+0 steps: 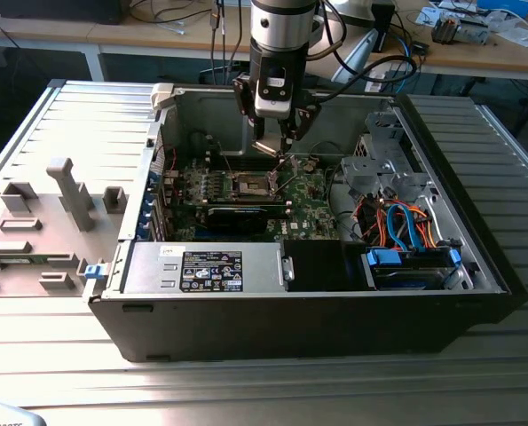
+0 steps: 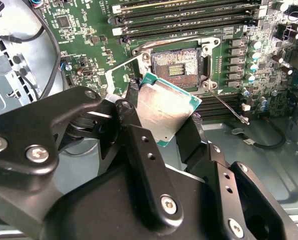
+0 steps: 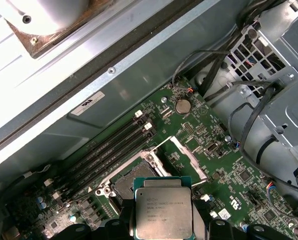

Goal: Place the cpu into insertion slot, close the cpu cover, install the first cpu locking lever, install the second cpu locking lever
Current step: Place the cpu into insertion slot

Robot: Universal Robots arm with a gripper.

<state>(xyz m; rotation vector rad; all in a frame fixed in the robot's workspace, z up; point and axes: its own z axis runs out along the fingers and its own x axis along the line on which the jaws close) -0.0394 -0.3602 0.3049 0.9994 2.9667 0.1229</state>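
Fingers [image 2: 138, 145] narrow, clamped on two opp. edges of the cpu [image 2: 166, 110]. Its metal top and green rim show in both wrist views. The cpu is tilted, held off the board and not seated. In the first wrist view the cpu [image 3: 164, 212] overlaps one edge of the slot [image 3: 128, 184]. In the second wrist view the slot [image 2: 178, 62] is uncovered w/ its contact field exposed. Cover [image 3: 191, 161] is swung up, open beside the slot. A thin lever [image 2: 229, 106] lies unlatched, angled away from a slot corner. Memory slots [image 2: 189, 15] run along the slot's far side on the green board [image 2: 83, 40]. In the exterior view the arm [image 1: 281, 35] reaches down into the open pc case [image 1: 334, 311], near the slot [image 1: 252, 185]. Blue/orange cables [image 1: 405, 222] sit toward the exterior view's right and a grey fixture [image 1: 68, 191] toward its left, the latter on the ribbed counter [image 1: 246, 390].
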